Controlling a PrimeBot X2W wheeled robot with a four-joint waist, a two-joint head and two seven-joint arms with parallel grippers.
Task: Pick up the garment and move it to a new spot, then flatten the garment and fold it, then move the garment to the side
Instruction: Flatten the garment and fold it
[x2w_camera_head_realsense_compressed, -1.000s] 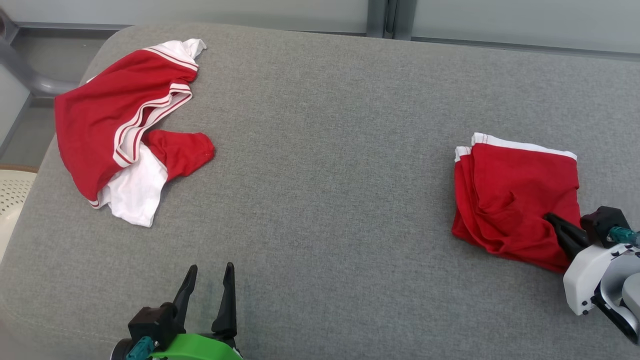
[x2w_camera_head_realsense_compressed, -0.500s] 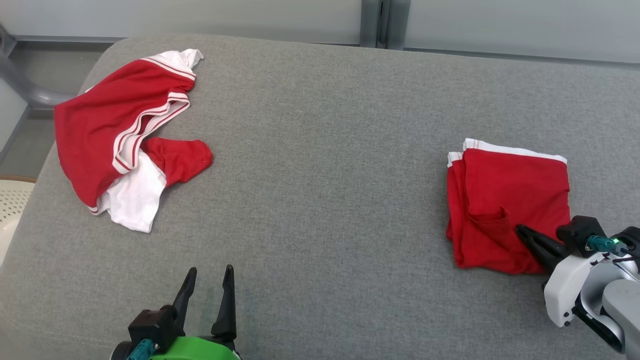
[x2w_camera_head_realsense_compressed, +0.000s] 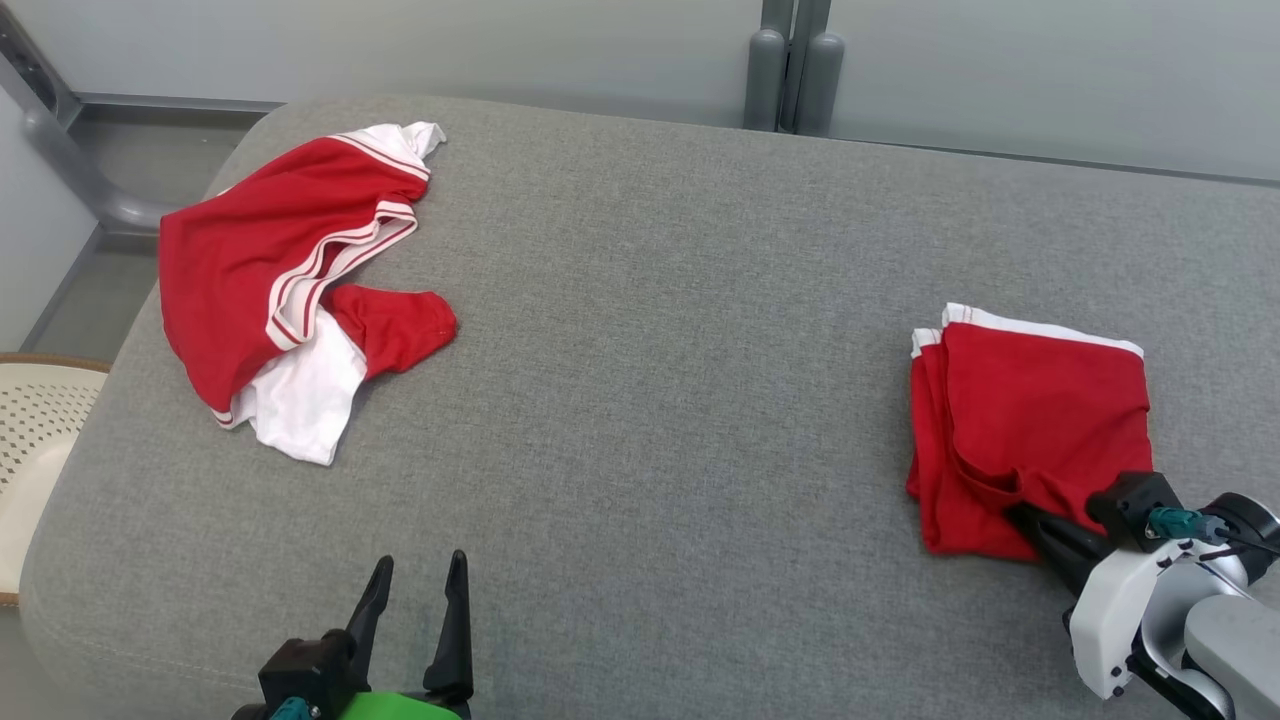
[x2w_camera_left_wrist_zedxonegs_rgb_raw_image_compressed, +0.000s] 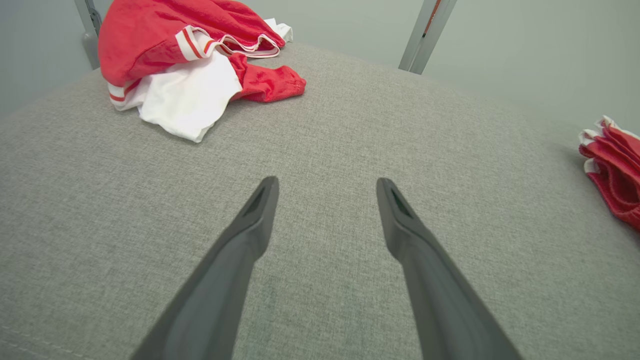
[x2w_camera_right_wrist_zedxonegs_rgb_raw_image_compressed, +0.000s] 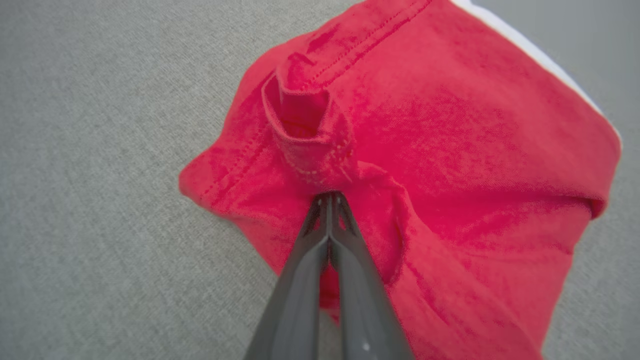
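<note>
Grey upholstered surface (x2w_camera_head_realsense_compressed: 650, 300) carries all items. At its far left lies a crumpled red-and-white garment (x2w_camera_head_realsense_compressed: 290, 270), untouched. Near the front edge, left of centre, the left gripper (x2w_camera_head_realsense_compressed: 420, 562) hovers with jaws apart, holding nothing. At the right lies the folded red garment (x2w_camera_head_realsense_compressed: 1040, 410), a compact rectangle with a white band along its far edge. The right gripper (x2w_camera_head_realsense_compressed: 1022, 515) has its jaws together, clamped on a bunched fold at the near edge. Judged step: adjusting the folded red garment at its near edge. The next move calls for a low, steady pull so the layers do not slip apart, then release.
</note>
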